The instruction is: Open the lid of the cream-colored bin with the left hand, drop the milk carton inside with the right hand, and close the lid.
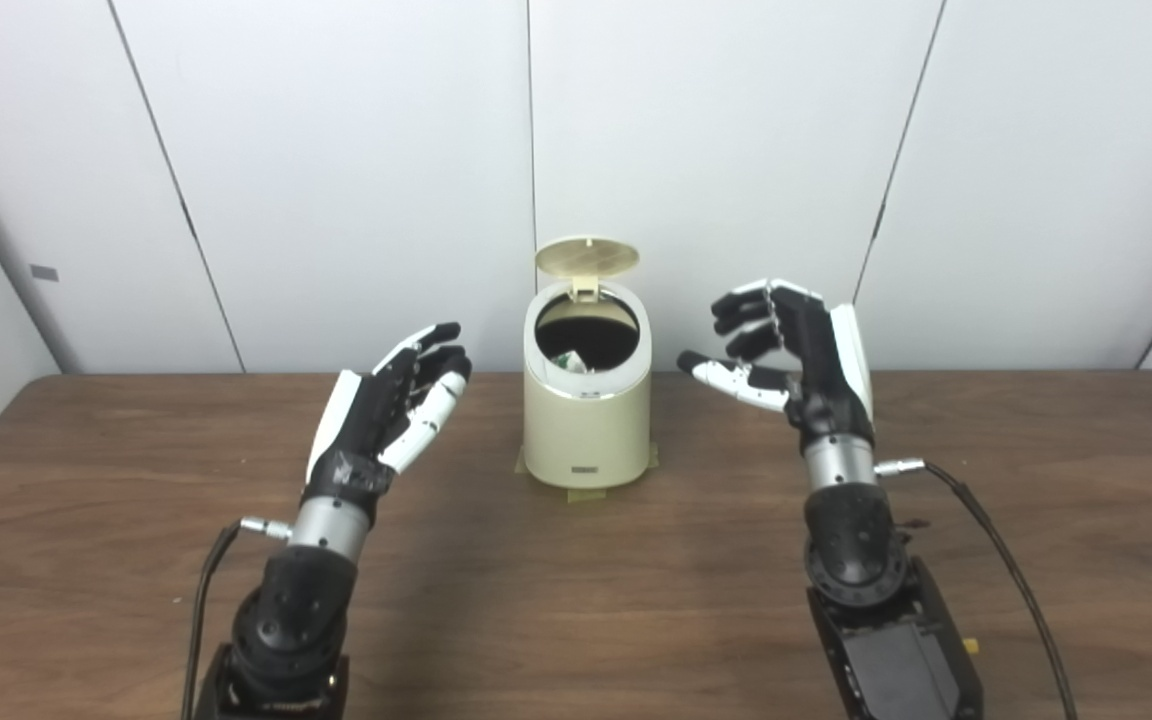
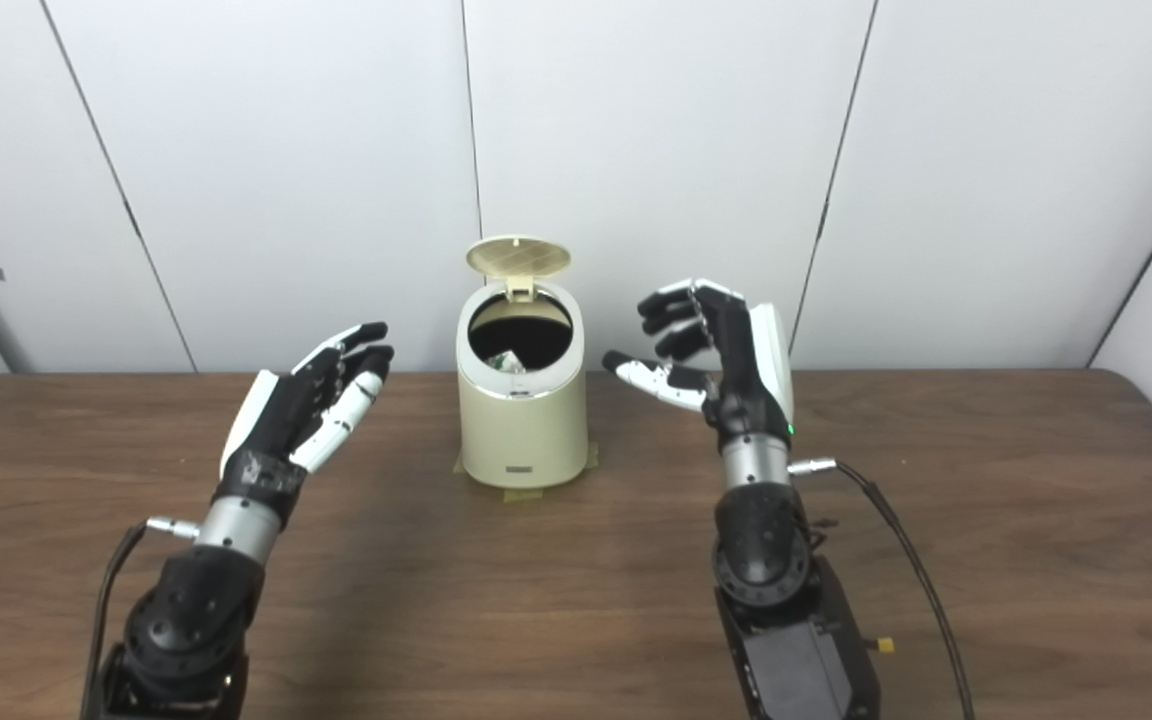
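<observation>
The cream-colored bin stands on the wooden table at the middle back. Its round lid is flipped up, open. Part of the milk carton shows inside the dark opening. My left hand is open and empty, left of the bin, fingers apart and pointing up toward it. My right hand is open and empty, right of the bin at rim height, fingers spread and curled slightly toward it. Neither hand touches the bin.
Tape patches lie under the bin's base. White wall panels stand close behind the table. Cables run from both wrists, the right one hanging above the table.
</observation>
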